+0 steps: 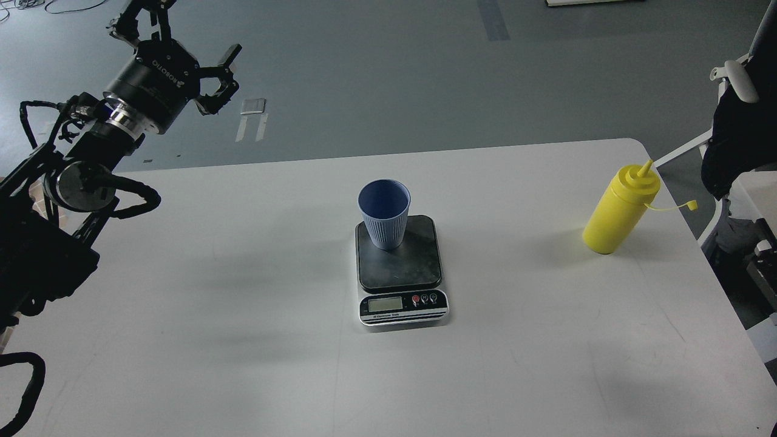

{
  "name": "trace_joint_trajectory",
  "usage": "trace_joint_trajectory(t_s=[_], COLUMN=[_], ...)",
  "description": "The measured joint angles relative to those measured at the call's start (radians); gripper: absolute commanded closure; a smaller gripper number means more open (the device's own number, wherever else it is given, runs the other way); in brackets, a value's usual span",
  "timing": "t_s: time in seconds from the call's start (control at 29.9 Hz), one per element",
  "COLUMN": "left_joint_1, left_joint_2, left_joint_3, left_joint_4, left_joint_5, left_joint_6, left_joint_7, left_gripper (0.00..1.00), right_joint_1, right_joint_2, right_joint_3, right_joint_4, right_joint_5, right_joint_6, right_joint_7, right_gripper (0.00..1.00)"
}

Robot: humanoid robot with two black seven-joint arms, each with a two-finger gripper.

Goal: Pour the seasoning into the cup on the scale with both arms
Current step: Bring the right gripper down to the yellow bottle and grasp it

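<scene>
The light blue ribbed cup (384, 213) stands upright on the back left part of the scale's dark plate (413, 261). The scale's silver front with its display (403, 305) faces me. The yellow squeeze bottle (619, 210) stands at the table's right side, nozzle up, its tethered cap hanging off to the right. My left gripper (185, 33) is open and empty, raised high beyond the table's far left edge, well away from the cup. My right gripper is out of view.
The white table (243, 315) ends close to the right of the bottle. A dark shape with a white part (733, 121) stands past the table's right edge. Grey floor with tape marks (253, 115) lies behind.
</scene>
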Motion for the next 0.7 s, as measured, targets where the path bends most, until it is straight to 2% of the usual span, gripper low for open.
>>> trace_joint_trajectory(t_s=[0.27, 0.7], left_joint_1=[0.004, 0.005], left_joint_2=[-0.005, -0.005], left_joint_3=[0.000, 0.004], left_joint_4=[0.000, 0.000], left_joint_5=[0.002, 0.008], left_joint_6=[0.000, 0.000], left_joint_7=[-0.001, -0.002], left_gripper=[0.02, 0.02], right_joint_1=[0.040, 0.227], right_joint_2=[0.036, 0.135], right_joint_3=[-0.124, -0.196], right_joint_4=[-0.042, -0.253], right_joint_5=[-0.030, -0.090], right_joint_6=[0.000, 0.000], right_joint_7=[-0.019, -0.019], right_gripper=[0.01, 0.01])
